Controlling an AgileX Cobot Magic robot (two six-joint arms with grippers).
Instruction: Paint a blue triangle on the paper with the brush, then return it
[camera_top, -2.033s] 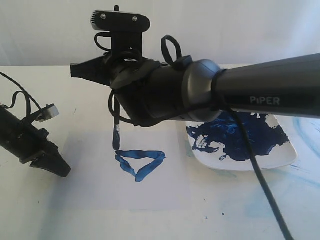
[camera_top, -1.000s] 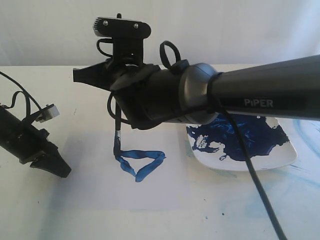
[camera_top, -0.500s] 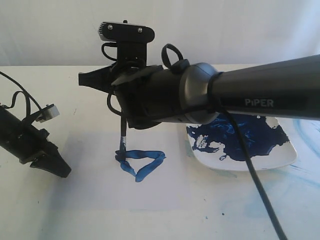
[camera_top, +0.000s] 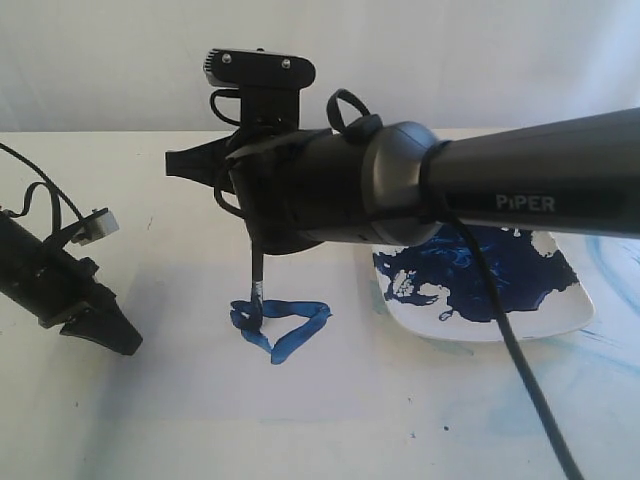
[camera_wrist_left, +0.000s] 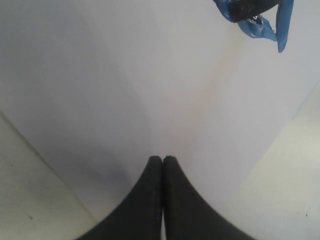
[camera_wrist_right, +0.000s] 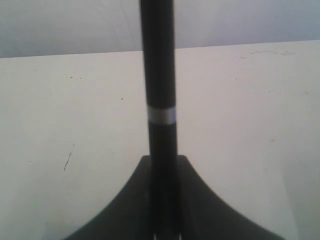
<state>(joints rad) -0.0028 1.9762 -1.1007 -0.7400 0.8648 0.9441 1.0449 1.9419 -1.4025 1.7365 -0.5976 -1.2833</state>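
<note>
Blue triangle (camera_top: 281, 326), outlined in thick paint, sits on the pale paper (camera_top: 340, 372). The right gripper (camera_wrist_right: 163, 159) clenches the black brush (camera_top: 257, 268) upright, its bristles touching the triangle's left corner. The left gripper (camera_wrist_left: 162, 159) hangs near the paper's left edge, fingers pressed together, empty. A paint-smeared plate (camera_top: 545, 322) lies right of the triangle.

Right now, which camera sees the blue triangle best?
The exterior view: the blue triangle shows nearly whole on the paper. The left wrist view catches only part at its edge; the right wrist view shows none.
</note>
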